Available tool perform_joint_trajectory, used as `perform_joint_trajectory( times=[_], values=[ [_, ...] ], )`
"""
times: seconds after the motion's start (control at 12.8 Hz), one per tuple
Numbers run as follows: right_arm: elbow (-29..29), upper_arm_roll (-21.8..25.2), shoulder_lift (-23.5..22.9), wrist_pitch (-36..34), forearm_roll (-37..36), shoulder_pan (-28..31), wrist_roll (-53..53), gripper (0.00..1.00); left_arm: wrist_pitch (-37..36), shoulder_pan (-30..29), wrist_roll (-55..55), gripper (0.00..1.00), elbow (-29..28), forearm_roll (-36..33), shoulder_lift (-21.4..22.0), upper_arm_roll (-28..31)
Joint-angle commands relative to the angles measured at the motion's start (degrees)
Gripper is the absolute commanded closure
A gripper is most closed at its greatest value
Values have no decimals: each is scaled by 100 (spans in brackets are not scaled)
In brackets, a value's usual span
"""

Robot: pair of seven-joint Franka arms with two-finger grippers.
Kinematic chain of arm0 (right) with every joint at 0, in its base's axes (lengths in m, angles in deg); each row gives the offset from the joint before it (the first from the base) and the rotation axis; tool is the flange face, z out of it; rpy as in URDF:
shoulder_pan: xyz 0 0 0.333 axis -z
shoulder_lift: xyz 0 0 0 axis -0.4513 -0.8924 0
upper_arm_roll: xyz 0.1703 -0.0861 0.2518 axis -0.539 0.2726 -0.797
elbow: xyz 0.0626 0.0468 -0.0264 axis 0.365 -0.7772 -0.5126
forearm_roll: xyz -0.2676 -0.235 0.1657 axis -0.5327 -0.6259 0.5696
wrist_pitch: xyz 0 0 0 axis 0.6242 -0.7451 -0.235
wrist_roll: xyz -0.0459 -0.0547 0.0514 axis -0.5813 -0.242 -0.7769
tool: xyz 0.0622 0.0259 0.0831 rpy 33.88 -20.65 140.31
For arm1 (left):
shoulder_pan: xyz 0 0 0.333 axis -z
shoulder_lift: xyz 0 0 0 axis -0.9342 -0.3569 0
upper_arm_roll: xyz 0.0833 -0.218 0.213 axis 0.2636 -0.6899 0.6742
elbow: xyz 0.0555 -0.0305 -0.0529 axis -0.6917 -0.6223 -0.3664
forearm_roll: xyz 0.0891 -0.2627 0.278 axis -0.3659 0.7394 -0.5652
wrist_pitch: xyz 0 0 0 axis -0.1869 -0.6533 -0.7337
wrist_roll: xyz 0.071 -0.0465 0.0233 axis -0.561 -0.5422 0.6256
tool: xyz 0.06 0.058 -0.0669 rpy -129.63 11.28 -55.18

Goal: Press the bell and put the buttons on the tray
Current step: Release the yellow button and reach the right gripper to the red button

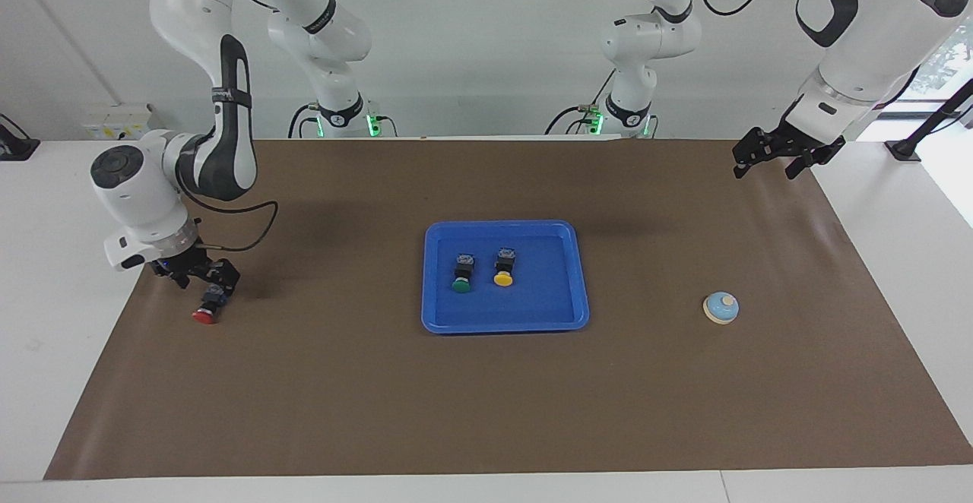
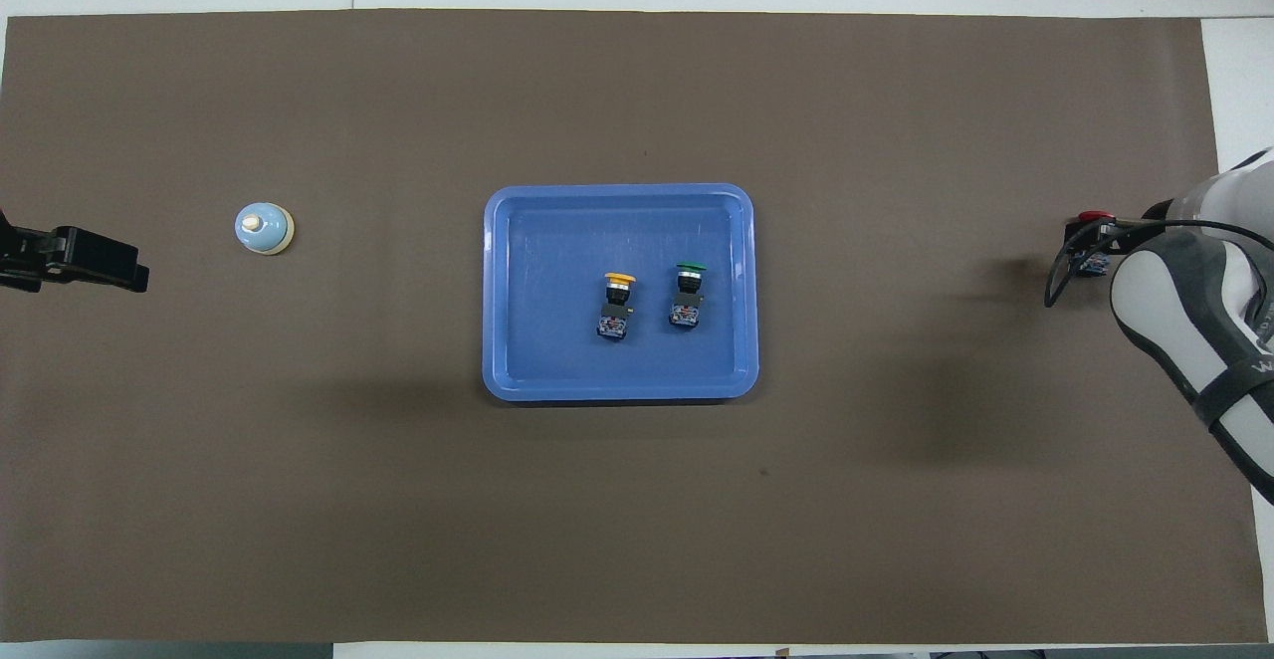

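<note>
The blue tray [image 1: 505, 319] [image 2: 518, 291] lies mid-table. The green button [image 1: 461, 273] [image 2: 688, 293] and the yellow button [image 1: 503, 267] [image 2: 616, 305] lie on their sides in it. The red button [image 1: 205, 313] [image 2: 1095, 218] lies on the mat at the right arm's end of the table. My right gripper [image 1: 207, 289] [image 2: 1087, 246] is low, right at that button's black body. The light-blue bell [image 1: 721, 308] [image 2: 264, 228] stands on the mat toward the left arm's end. My left gripper [image 1: 766, 170] [image 2: 134, 276] is open and empty, held high over the mat's edge beside the bell.
A brown mat [image 1: 486, 412] [image 2: 637, 520] covers the table, with white table edge around it. The right arm's elbow and cable [image 2: 1194, 321] hang over the mat at its end.
</note>
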Motion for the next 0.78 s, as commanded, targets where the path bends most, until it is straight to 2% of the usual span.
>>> perform_joint_trajectory(
  times=[0.0, 0.24, 0.31, 0.39, 0.47, 0.55, 0.71],
  values=[
    [-251, -99, -126, 569, -76, 159, 64, 0, 16, -9, -61, 0, -88, 58, 113, 23],
    [-269, -99, -197, 641, -67, 159, 29, 0, 16, 0, -52, 0, -88, 58, 113, 23],
    [-269, -107, -188, 641, -59, 159, 29, 16, 16, -9, -52, 0, -88, 58, 113, 23],
    [-269, -107, -188, 615, -59, 159, 37, 50, 16, -9, -61, 0, -88, 58, 113, 23],
    [-269, -107, -188, 562, -59, 159, 46, 79, 16, -9, -61, 0, -88, 58, 113, 23],
    [-269, -107, -188, 527, -59, 150, 55, 100, 16, -9, -52, 0, -88, 58, 113, 23],
    [-217, -116, -170, 334, -59, 124, 73, 100, 16, -9, -52, 0, -88, 58, 113, 23]
  ],
)
